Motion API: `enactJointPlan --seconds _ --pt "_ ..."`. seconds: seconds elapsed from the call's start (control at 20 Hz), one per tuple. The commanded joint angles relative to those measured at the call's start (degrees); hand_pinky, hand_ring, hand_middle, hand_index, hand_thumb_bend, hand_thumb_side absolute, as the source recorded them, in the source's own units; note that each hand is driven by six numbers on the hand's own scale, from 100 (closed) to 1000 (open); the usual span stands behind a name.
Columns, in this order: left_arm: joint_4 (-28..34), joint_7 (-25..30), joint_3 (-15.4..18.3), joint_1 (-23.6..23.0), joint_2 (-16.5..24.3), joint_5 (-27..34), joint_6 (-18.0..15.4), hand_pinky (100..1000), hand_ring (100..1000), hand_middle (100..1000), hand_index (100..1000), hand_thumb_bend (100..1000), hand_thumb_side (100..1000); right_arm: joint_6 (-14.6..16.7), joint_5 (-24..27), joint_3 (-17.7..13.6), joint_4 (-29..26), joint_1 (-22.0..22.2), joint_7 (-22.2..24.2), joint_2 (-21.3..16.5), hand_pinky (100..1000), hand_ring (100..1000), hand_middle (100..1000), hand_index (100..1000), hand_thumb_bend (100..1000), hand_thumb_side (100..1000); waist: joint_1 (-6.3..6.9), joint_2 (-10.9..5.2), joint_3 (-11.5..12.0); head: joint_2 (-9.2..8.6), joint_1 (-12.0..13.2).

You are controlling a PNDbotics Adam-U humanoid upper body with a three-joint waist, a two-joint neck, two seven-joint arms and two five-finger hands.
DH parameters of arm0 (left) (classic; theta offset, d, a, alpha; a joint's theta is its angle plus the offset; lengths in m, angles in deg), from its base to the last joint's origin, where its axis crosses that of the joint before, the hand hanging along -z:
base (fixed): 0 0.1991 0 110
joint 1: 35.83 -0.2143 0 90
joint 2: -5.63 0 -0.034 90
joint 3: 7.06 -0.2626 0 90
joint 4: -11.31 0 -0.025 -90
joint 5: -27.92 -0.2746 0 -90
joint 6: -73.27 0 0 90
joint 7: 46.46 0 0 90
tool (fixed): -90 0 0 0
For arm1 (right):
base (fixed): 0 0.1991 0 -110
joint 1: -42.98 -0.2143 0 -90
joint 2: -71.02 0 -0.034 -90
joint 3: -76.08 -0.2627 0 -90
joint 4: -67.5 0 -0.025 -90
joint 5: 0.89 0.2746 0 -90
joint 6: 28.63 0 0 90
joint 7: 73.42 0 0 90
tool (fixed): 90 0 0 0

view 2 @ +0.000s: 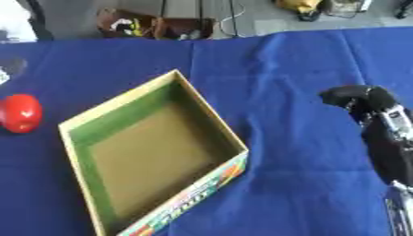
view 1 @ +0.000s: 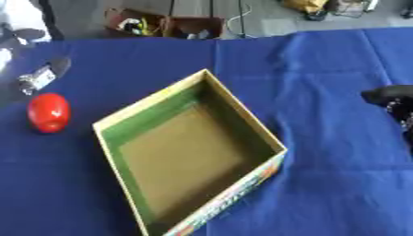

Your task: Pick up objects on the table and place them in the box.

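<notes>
One thing lies left of the empty box (view 1: 190, 152): a red object (view 1: 48, 112), with my silvery left hand beyond it; the right hand (view 2: 361, 100) hovers well apart, fingers unreadable, holding nothing I can see; picking seems unstarted; next, reach left

Table (view 1: 322, 184): covered by a blue cloth, creased right of the box
Box (view 1: 190, 152): open cardboard, green inner walls, sits near the middle, turned askew
Red object (view 1: 48, 112): rounded, left of the box, apart from it
Silver-and-black left hand, above the table: beyond the red object, far left
</notes>
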Motion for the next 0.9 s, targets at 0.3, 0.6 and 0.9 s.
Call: enactJointPlan --seconds 0.3,0.6,0.9 --pt "-10.3 6.7 2.48 5.83 2.59 -6.81 -3.74 903 973 1000 1000 663 931 0.25 -0.76 0.15 -0.59 -0.23 0.4 -1.37 843 775 591 720 100 1000 -0.12 -0.48 -0.17 -1.7 1.63" --pt "-18.76 11.94 3.63 9.12 1.64 -10.58 -8.95 922 994 1000 1000 713 927 0.0 -1.3 0.16 -0.59 -0.05 0.54 -1.37 844 774 590 718 100 1000 0.04 -0.04 0.0 -2.05 1.73" --pt "-22.61 17.17 5.53 10.42 0.89 -12.14 -13.75 930 1000 1000 1000 735 881 -0.25 -1.66 0.02 -0.59 0.05 0.46 -1.44 844 768 581 712 100 1000 0.03 0.32 -0.16 -2.41 1.72"
